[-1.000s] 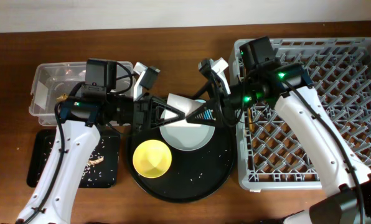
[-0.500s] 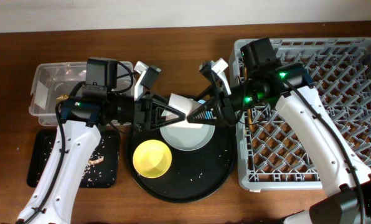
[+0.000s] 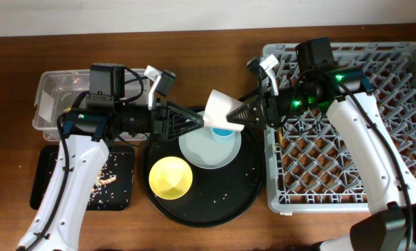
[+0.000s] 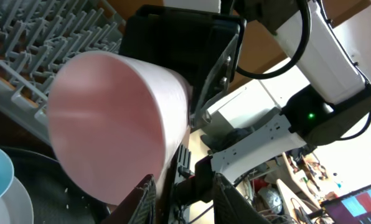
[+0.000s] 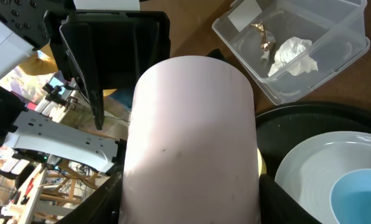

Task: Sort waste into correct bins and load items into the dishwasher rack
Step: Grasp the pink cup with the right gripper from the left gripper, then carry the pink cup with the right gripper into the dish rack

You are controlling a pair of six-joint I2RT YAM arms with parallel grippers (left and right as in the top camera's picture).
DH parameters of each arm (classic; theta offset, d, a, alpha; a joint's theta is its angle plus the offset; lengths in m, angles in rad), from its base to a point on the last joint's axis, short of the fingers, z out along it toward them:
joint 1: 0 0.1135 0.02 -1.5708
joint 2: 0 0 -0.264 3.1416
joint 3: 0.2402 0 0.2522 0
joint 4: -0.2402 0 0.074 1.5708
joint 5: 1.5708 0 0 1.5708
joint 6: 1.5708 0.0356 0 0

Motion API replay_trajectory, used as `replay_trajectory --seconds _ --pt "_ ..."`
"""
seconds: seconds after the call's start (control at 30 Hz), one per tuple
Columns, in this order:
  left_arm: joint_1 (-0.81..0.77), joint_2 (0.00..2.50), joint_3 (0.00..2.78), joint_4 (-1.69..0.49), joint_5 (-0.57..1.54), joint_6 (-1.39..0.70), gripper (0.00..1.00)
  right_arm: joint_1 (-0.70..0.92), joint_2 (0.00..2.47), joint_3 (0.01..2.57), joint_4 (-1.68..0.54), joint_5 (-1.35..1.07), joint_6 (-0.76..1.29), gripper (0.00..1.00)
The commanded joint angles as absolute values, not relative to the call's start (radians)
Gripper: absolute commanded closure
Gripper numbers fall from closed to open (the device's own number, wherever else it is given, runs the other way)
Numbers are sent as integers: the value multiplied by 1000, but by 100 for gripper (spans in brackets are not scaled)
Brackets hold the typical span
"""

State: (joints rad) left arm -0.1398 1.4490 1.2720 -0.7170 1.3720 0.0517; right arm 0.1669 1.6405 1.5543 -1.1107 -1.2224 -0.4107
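- Clamped in right gripper [image 3: 241,115]: pink cup [image 3: 220,108], held sideways between the fingers; may slip if gripped shallow on smooth wall.
- Parted at left gripper [image 3: 196,120], tips just beside pink cup; cannot tell whether touching; may knock pink cup askew on retreat.
- Would fall onto blue cup [image 3: 222,134] directly beneath right gripper.

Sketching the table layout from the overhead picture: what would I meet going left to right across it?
clear tub → yellow bowl → pink cup → dishwasher rack. Left out because they overlap others: flat black tray, plate, blue cup.
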Motion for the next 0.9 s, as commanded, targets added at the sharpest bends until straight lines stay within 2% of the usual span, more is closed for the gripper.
replay_trajectory --seconds 0.0,0.2,0.33,0.47,0.63,0.7,0.73,0.77,0.8,0.87 --pt "-141 1432 1291 -719 1289 60 70 163 1629 1563 -1111 -1310 -402 54" --pt "-154 1432 1291 -740 1287 60 71 173 1629 1563 -1123 -1313 -402 54" --pt "-236 1432 1291 -750 1290 60 72 173 1629 1563 -1123 -1313 -402 54" --pt "-240 1432 1291 -842 1294 61 72 173 1629 1563 -1118 -1313 -402 54" --pt "-239 1432 1291 -838 1278 84 70 173 1629 1563 -1122 -1312 -402 54" --pt "-232 1432 1291 -817 1279 83 61 173 1629 1563 -1130 -1297 -402 54" --pt "-219 1432 1291 -804 1279 83 52 173 1629 1563 -1133 -1293 -402 54" --pt "-203 1432 1291 -793 1280 83 37 173 1629 1563 -1139 -1286 -402 54" --pt "-178 1432 1291 -793 1287 83 33 173 1629 1563 -1150 -1257 -402 55" --pt "-100 1432 1291 -789 1287 83 33 170 1629 1563 -1168 -1197 -402 55"
